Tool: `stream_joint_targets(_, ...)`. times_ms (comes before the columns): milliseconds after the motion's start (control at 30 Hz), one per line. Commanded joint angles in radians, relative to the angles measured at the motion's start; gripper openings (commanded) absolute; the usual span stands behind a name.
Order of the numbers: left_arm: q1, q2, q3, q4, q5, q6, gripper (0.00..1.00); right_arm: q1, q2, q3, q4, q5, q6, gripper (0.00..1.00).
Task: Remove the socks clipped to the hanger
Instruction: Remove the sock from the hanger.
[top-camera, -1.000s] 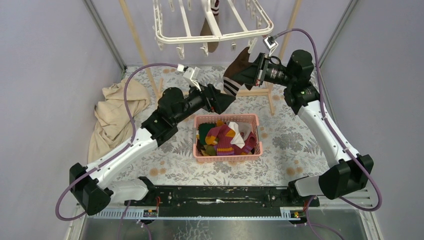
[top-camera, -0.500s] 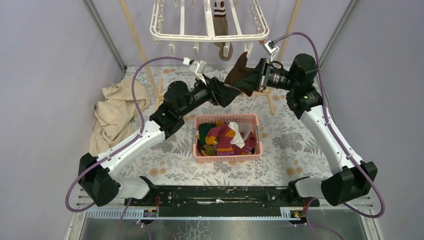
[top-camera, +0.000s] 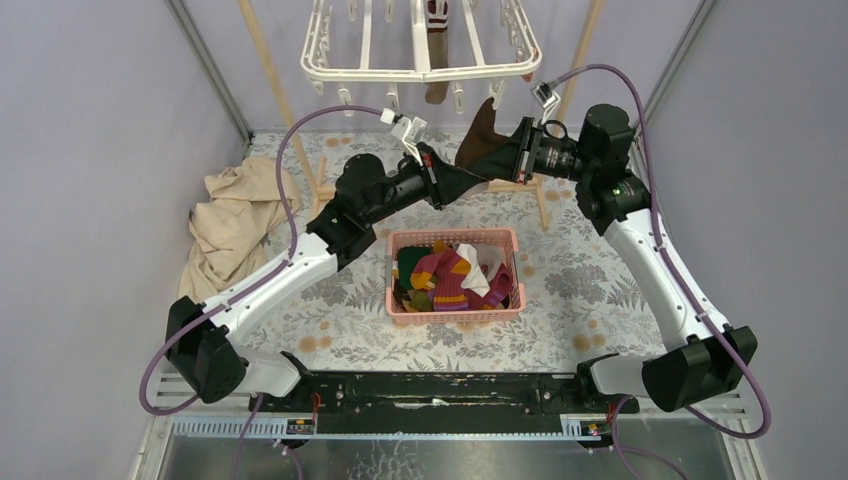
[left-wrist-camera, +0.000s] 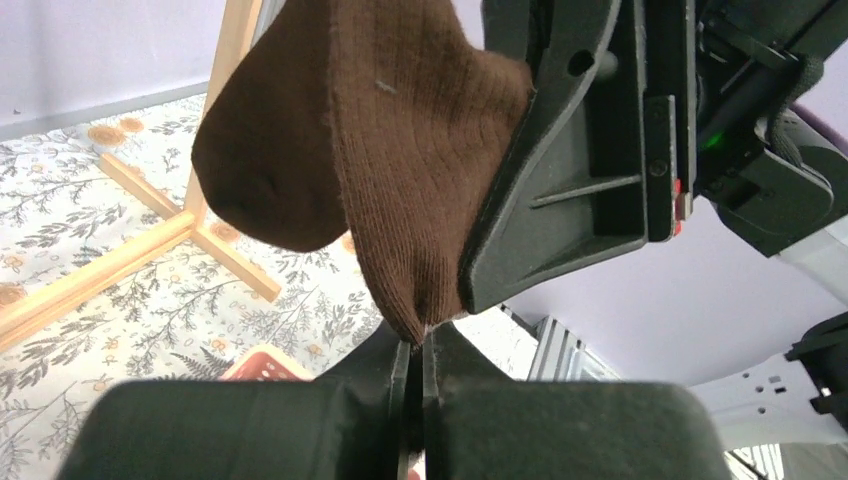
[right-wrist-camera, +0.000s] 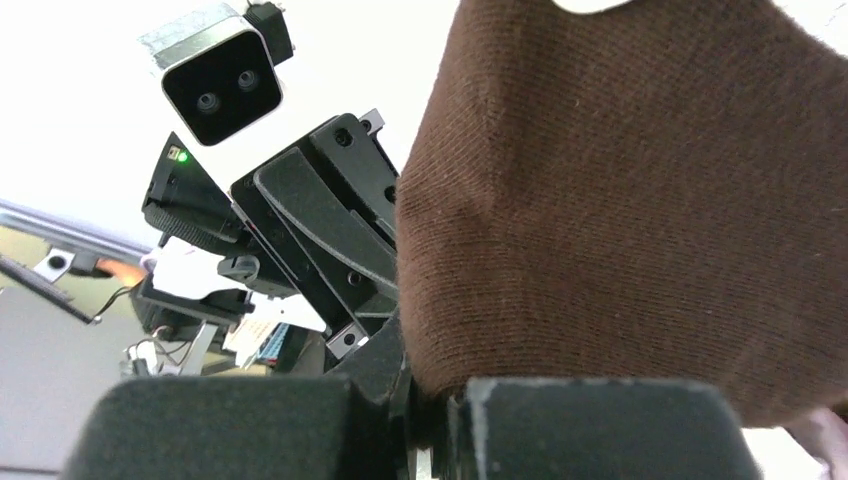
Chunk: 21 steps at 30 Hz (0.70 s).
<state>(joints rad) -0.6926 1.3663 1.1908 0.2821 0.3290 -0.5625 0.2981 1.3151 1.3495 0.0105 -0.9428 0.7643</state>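
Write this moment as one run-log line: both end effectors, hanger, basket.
left end effector: shut on brown sock | right end effector: shut on brown sock | hanger: second sock hanging | basket: holds socks

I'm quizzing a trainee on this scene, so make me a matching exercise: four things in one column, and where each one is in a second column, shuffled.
Things:
1. brown sock
2. pink basket
3. beige cloth
4. hanger

Places:
A. crumpled at the left side of the table
B. overhead at the back
C. held in mid-air
D. middle of the table, holding socks

Pairs: 1-C, 2-D, 3-A, 4-B
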Motion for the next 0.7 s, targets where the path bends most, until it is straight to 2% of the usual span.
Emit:
stream_joint_targets(0, 0.013, 0.014, 0.076, 0.018, -0.036, 0.018, 0.0, 0.004, -0.034, 0.084, -0.174, 0.069, -0.119, 0.1)
stream_joint_targets(67, 0.013, 0.022, 0.101, -0.011, -0.049, 0.027, 0.0, 0.004, -0.04, 0.113, -0.246, 0.138, -0.167, 0.17)
stream_joint_targets(200, 0.014, 0.03, 0.116, -0.033, -0.074, 0.038, 0.0, 0.004, -0.056, 0.176, -0.37, 0.294, -0.244, 0.47)
stream_joint_targets(233, 0.013, 0.031, 0.119, -0.036, -0.078, 0.039, 0.0, 0.004, -0.061, 0.193, -0.398, 0.336, -0.26, 0.51)
stream_joint_targets(367, 0.013, 0.038, 0.122, -0.033, -0.096, 0.04, 0.0, 0.004, -0.074, 0.271, -0.504, 0.508, -0.321, 0.58)
stream_joint_targets(667, -0.029, 0.06, 0.133, -0.017, -0.168, 0.057, 0.0, 0.023, -0.054, 0.42, -0.585, 0.926, -0.413, 0.6)
